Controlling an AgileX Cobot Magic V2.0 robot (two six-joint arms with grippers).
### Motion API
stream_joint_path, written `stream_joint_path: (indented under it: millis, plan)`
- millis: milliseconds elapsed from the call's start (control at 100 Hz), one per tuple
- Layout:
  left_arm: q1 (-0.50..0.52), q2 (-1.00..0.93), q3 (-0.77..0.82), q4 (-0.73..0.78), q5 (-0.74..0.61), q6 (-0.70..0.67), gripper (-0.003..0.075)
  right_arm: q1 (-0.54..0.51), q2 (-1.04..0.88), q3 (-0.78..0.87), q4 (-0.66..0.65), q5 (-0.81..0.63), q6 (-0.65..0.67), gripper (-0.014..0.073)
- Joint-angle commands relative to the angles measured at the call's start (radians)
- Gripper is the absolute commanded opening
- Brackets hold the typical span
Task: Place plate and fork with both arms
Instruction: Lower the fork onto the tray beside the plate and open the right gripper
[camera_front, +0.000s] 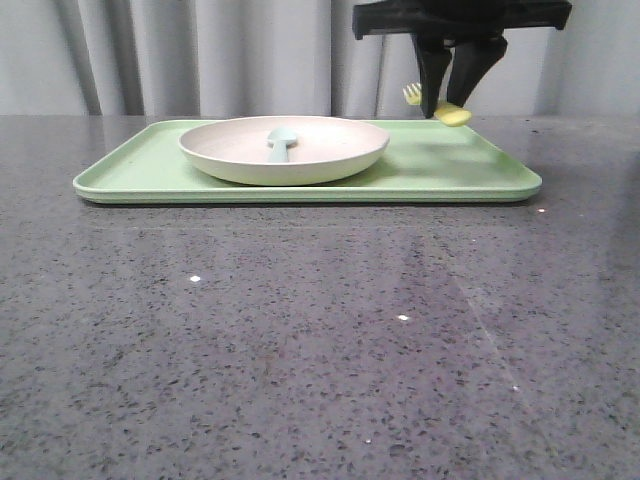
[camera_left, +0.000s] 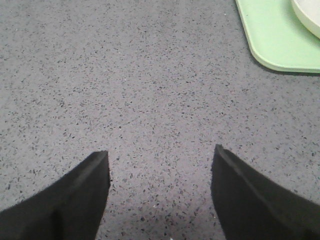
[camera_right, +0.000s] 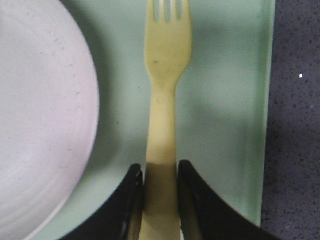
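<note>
The small bright yellow plastic fork (camera_right: 166, 90) looks light, stiff and a little slick, so a pinch across its flat handle suits it. The right gripper (camera_front: 455, 100) has exactly that hold, its 2 black fingers closed on the handle, tines pointing away, hanging above the flat light-green tray (camera_front: 460, 175) just beside the round cream plate (camera_front: 284, 148), which sits on the tray with a pale blue spoon (camera_front: 281, 142) in it. The left gripper (camera_left: 160, 192) hovers high over the speckled grey table (camera_left: 140, 90), fingers spread wide and empty.
</note>
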Motion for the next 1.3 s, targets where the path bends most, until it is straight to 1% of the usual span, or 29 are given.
stream_joint_path:
  millis: [0,290,700,990,1290]
  plan:
    - [0.0,0.004,-0.029,-0.007,-0.071,-0.007,0.0429,-0.023,-0.071,0.016,0.008,-0.072,-0.008,0.0004]
    - [0.0,0.004,-0.029,-0.007,-0.071,-0.007,0.0429,-0.042,-0.07,0.093,0.051,-0.169,-0.008,0.0004]
    - [0.0,0.004,-0.029,-0.007,-0.073,-0.007,0.0429,-0.042,-0.06,0.159,0.051,-0.244,-0.008,0.0004]
    - [0.0,0.004,-0.029,-0.007,-0.073,-0.007,0.0429,-0.042,-0.06,0.177,0.051,-0.273,-0.008,0.0004]
    - [0.0,0.004,-0.029,-0.007,-0.073,-0.007,0.0429,-0.042,-0.048,0.177,0.053,-0.266,-0.008,0.0008]
